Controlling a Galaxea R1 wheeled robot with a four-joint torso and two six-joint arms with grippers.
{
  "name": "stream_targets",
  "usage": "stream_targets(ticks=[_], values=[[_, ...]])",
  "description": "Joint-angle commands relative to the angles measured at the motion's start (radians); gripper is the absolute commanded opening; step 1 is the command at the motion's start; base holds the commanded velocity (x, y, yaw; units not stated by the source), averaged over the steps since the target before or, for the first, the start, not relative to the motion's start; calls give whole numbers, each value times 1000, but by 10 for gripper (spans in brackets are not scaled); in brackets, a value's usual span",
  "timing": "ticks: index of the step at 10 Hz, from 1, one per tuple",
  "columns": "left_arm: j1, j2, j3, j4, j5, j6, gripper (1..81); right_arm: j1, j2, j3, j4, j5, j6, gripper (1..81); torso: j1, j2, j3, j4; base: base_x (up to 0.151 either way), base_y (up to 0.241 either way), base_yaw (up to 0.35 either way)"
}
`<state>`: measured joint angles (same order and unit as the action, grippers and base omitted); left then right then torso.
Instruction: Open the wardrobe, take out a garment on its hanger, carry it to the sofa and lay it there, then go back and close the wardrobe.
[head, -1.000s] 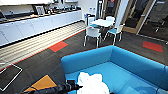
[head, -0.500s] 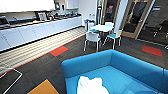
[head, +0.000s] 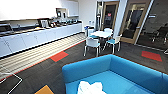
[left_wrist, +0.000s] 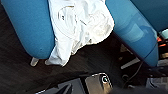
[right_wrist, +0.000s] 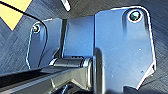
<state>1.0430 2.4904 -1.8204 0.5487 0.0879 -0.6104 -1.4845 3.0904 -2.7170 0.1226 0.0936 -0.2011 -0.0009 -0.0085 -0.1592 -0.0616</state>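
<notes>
Blue sofa (head: 130, 72) fills the foreground of the head view; white counter (head: 37, 37) runs along the far wall; small white table (head: 101, 34) with chairs stands beyond the sofa; white T-shirt (left_wrist: 80, 27) lies crumpled on the sofa seat, one edge hanging over the front toward the floor; gripper fingers: cannot tell whether spread or pressed together.

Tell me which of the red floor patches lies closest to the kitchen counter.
The left red patch, beside the striped light flooring in front of the counter. The other red patch lies far right, by the glass doors.
</notes>
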Motion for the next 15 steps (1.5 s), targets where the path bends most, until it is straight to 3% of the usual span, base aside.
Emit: stream_targets(ticks=[1,6,12,15], values=[[-5,-40,32,28,13,1,811,32,10,4,-3,-66,-4,811,1,0,-1,0,0,0,0],[90,12,-51,46,10,9,811,29,10,4,-3,-66,-4,811,1,-1,3,0,0,0,0],[105,52,-71,69,4,11,811,25,7,4,-1,-66,-4,811,1,-1,3,0,0,0,0],[113,58,-71,71,4,11,811,25,6,2,-1,-66,-4,811,1,0,3,0,-76,0,0]])
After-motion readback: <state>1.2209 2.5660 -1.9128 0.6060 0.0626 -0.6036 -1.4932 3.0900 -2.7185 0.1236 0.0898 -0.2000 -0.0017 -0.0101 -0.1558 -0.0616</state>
